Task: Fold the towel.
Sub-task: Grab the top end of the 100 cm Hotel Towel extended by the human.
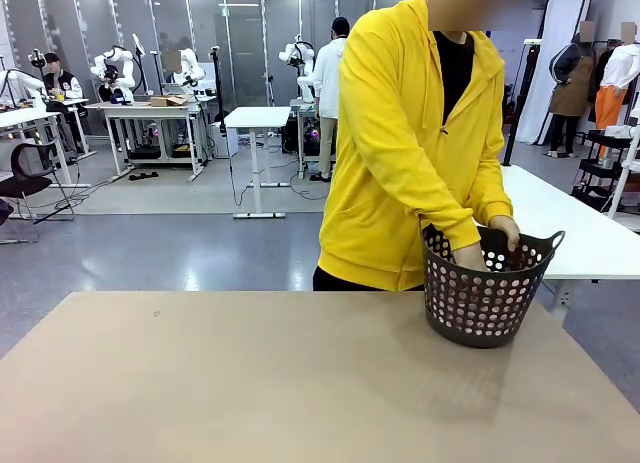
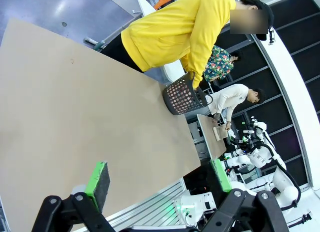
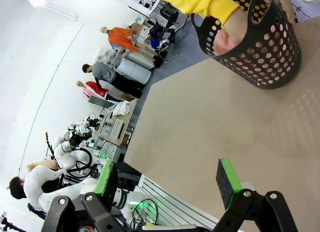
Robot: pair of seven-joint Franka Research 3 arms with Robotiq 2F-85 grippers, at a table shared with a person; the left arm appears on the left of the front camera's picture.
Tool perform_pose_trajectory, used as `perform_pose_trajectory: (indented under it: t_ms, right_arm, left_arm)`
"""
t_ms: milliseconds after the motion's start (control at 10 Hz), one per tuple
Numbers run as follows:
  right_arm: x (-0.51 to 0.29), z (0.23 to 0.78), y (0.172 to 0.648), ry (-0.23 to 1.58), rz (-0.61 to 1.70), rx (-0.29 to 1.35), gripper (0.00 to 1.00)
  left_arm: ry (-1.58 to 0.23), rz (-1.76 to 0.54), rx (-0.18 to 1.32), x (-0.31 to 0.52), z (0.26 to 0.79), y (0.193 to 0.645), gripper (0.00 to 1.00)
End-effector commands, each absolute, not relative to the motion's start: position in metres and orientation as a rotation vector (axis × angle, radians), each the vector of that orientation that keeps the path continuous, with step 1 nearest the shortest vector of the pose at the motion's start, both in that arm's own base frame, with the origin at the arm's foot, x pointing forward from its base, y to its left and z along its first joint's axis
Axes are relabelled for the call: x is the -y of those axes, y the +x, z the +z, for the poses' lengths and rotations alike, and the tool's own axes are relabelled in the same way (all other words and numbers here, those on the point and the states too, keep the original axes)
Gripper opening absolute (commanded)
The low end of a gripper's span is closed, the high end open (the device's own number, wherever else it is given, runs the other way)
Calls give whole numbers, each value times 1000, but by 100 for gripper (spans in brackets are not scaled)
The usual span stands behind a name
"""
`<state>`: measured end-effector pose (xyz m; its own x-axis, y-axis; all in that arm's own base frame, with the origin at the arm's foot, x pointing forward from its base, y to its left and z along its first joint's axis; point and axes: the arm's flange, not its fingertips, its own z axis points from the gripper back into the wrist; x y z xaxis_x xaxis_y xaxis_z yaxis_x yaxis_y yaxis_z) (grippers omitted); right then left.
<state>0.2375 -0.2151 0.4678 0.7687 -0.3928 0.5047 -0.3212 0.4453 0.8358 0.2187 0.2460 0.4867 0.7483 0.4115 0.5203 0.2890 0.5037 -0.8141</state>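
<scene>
The salmon-pink towel [image 3: 226, 40] lies inside a dark perforated basket [image 3: 280, 56]; its pink shows through the basket's holes [image 1: 468, 301]. The basket [image 1: 485, 305] stands on the far right of the tan table, and a person in a yellow hoodie [image 1: 400, 133] has one hand down in it and the other on its rim. In the left wrist view the basket [image 2: 181, 97] sits at the table's far edge. My left gripper [image 2: 159, 178] is open and holds nothing, well back from the basket. My right gripper [image 3: 167, 181] is likewise open, above the table's near side.
The tan table [image 1: 250, 383] is bare apart from the basket. A white table [image 1: 570, 223] stands behind the person on the right. Other tables and people are farther back in the room.
</scene>
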Motion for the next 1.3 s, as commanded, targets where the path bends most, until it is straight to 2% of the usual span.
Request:
perform_pose_trajectory:
  t_ms: [0,1200]
  right_arm:
    - [216,469,238,1145,-47,750,100]
    - [216,469,238,1145,-47,750,100]
  left_arm:
    - [-1080,65,774,-249,489,220,100]
    - [-1080,65,774,-249,489,220,100]
